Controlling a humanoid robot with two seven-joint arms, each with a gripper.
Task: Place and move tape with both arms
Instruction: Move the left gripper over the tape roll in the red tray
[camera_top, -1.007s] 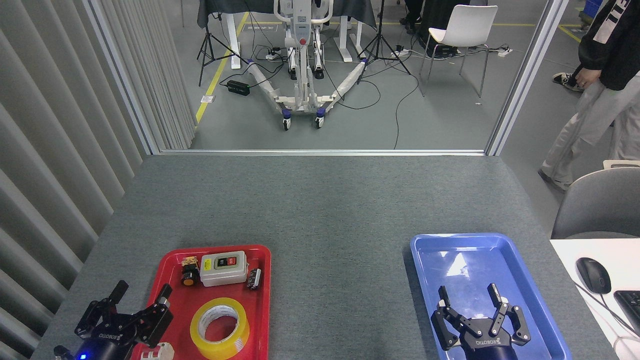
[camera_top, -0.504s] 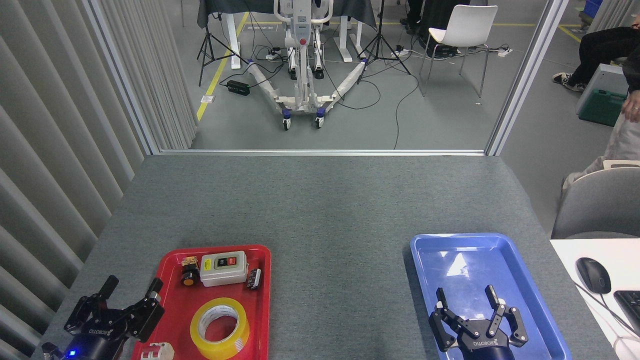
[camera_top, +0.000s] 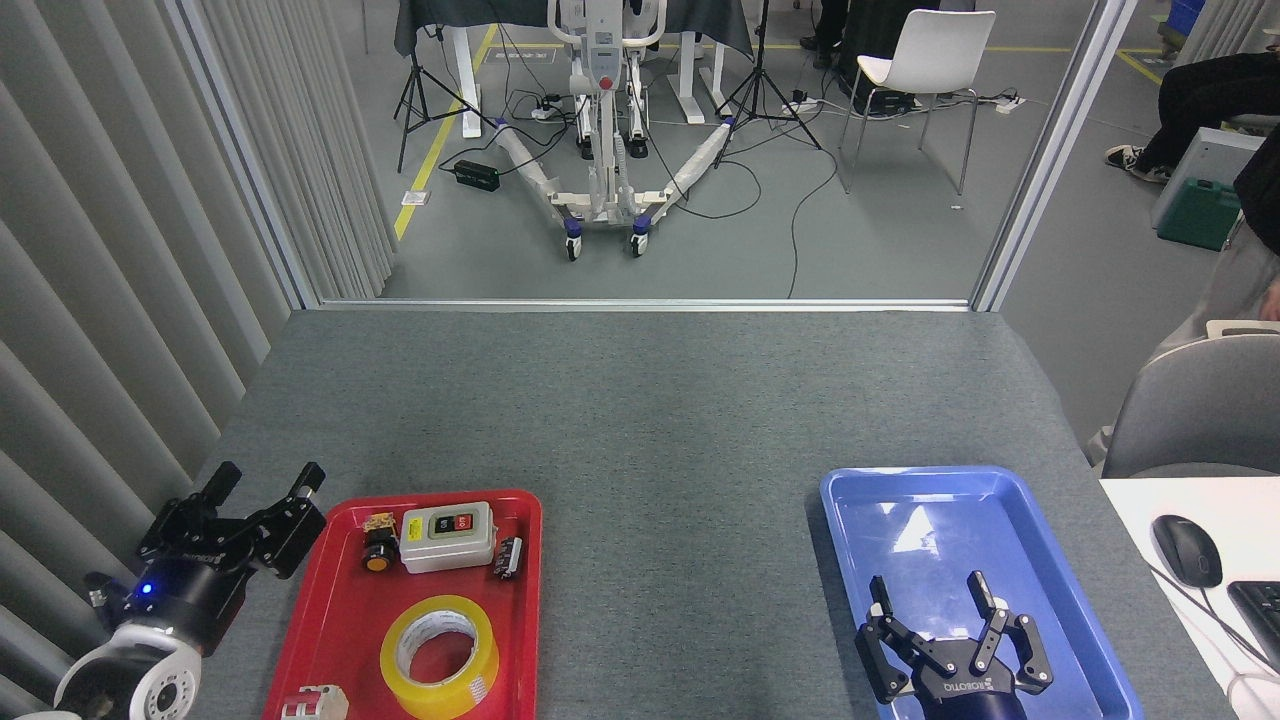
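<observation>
The tape (camera_top: 440, 656), a yellow translucent roll with a white core, lies flat at the near end of the red tray (camera_top: 335, 625). My left gripper (camera_top: 268, 482) is open, raised just off the tray's left edge, well to the upper left of the tape and not touching it. My right gripper (camera_top: 928, 590) is open over the near part of the blue tray (camera_top: 1040, 560), fingers spread with nothing between them.
The red tray also holds a grey switch box (camera_top: 447, 536), a small black-and-orange part (camera_top: 378, 547), a small dark connector (camera_top: 508, 557) and a white-and-red piece (camera_top: 310, 703). A white desk with mouse (camera_top: 1186, 550) sits at right, beside a grey chair (camera_top: 1195, 405) and a person's leg (camera_top: 1235, 290).
My left gripper has swung left and away from me, from beside the tape to outside the tray's left edge. The right gripper stayed where it was. The person at right stepped further out.
</observation>
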